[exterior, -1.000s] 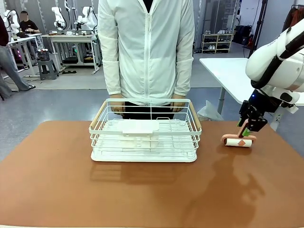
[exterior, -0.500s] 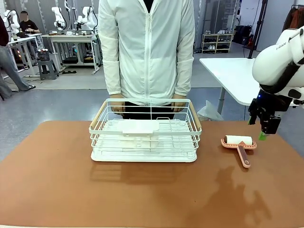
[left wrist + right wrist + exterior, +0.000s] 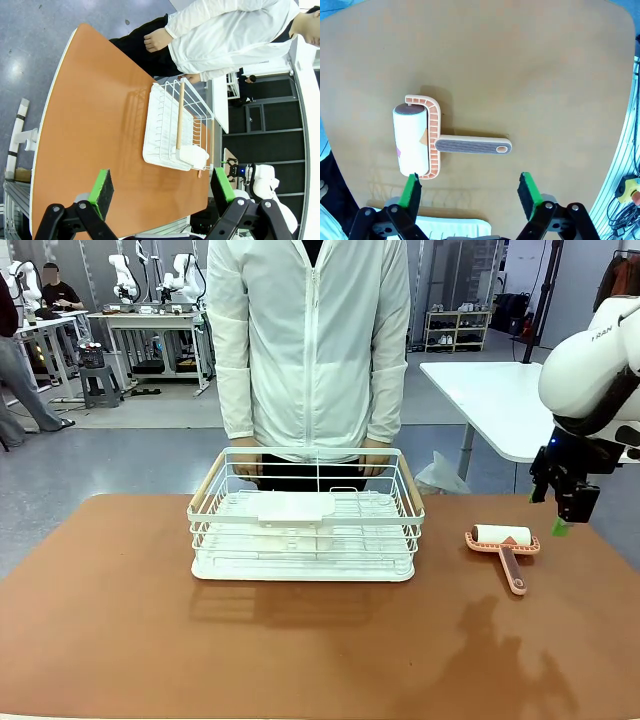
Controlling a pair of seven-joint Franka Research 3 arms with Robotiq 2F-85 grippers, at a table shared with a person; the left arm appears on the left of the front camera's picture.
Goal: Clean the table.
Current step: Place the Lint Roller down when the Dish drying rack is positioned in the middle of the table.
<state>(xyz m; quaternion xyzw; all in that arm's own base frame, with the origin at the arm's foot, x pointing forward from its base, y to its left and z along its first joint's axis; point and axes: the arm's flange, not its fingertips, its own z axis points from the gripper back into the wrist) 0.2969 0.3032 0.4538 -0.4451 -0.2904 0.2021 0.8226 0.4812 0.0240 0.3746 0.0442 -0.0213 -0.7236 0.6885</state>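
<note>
From the front, we see the right tool (image 3: 568, 512) lifted clear of the lint roller (image 3: 503, 545), hanging above and to the right of it near the surface's (image 3: 150, 640) right edge. A second ago this tool was down on the roller's handle, with the roller standing on its drum; half a second ago it had let go and the roller lay flat. Now the roller lies in the same flat spot, drum toward the person, handle pointing toward us, and the tool has drifted a little farther right and up. The right arm bends down from the upper right, its tool pointing at the surface. The white basket (image 3: 305, 515) sits unmoved at the middle of the terracotta surface, and the person (image 3: 310, 340) stands behind it with both hands at its far rim.

In the left wrist view, the left tool (image 3: 162, 192) stands wide open with nothing between its green pads, high above the surface (image 3: 95, 125), which shows sideways with the basket (image 3: 170, 130) on it.

In the right wrist view, the right tool (image 3: 470, 195) is spread fully and holds nothing. The roller (image 3: 437, 140) lies on the surface (image 3: 530, 60) just beyond its fingertips, apart from them.
</note>
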